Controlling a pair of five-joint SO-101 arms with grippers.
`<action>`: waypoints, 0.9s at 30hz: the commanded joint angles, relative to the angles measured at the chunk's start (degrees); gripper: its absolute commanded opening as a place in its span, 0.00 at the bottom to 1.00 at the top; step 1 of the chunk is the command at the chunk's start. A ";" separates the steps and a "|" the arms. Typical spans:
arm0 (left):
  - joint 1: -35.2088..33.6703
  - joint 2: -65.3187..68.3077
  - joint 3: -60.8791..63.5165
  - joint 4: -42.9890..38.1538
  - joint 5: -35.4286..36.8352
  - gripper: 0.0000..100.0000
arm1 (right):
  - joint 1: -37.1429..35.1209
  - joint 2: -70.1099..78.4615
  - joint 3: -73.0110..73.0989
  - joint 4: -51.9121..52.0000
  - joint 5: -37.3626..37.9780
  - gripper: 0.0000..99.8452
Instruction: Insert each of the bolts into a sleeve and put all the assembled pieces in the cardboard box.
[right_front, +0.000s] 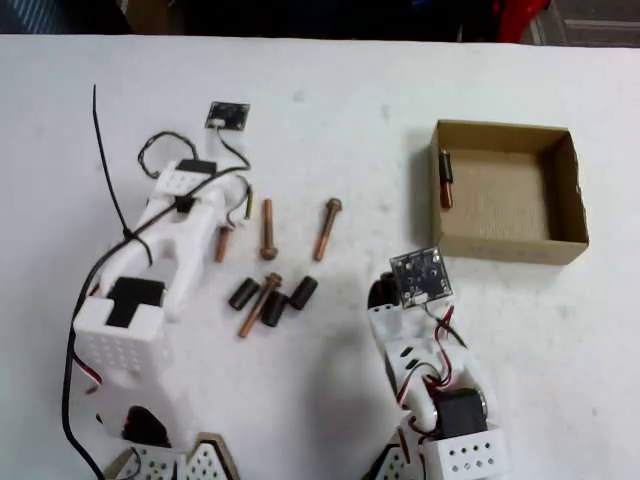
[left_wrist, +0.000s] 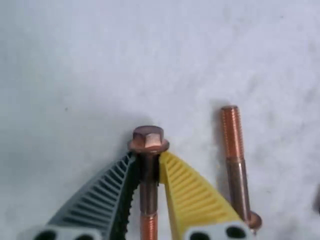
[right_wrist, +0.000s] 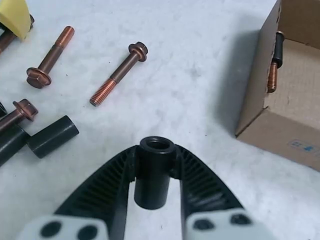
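Note:
My left gripper is shut on a copper bolt just below its head, low over the table; in the high view this gripper is at the left end of the bolt row. My right gripper is shut on a black sleeve, held upright with its bore showing, left of the cardboard box. One assembled piece lies along the box's left wall. Three loose bolts and three loose sleeves lie between the arms.
A small circuit board with its wire is mounted on the left arm as its wrist camera. A black cable runs along the left arm. Bare white table stretches behind the parts and in front of the box.

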 joint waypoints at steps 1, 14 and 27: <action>-0.04 -8.48 -5.89 6.77 0.44 0.02 | 0.13 -0.48 -0.62 -1.54 -0.18 0.02; 6.37 -31.16 -6.77 25.23 0.35 0.02 | -6.02 -0.48 3.69 -11.56 -0.53 0.02; 9.19 -50.59 3.16 29.80 0.18 0.02 | -17.19 -0.40 3.69 -23.78 -0.53 0.02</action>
